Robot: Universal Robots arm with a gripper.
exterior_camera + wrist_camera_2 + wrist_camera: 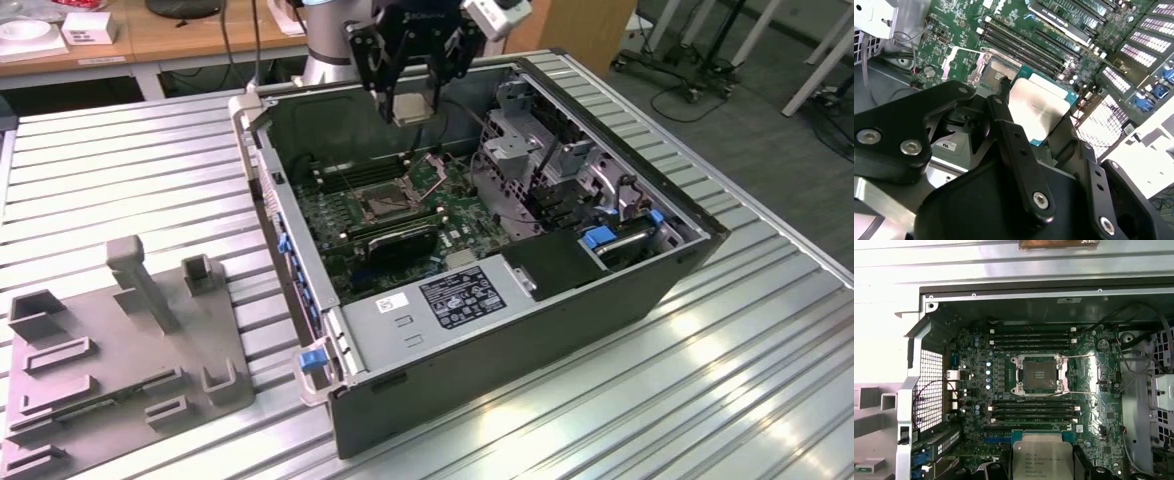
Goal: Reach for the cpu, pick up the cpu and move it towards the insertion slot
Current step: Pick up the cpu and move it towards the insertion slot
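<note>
Exterior view: gripper (pixel 411 100) hangs above open computer case (pixel 667 270) on ribbed metal surface (pixel 747 380), cpu (pixel 412 108) pinched btwn its fingers, well above insertion slot (pixel 378 203). Grey tray (pixel 107 350) sits at exterior view's left.
Second wrist view: black fingers (pixel 1014 140) closed on cpu (pixel 1036 107) edges; slot (pixel 991 70) beyond, prob. uncovered.
First wrist view: cpu (pixel 1041 457) near slot (pixel 1039 375), memory slots (pixel 1034 411) between.

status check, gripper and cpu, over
Gripper shut on cpu, held above open case. Insertion slot open, nothing on it. Path looks clear.
</note>
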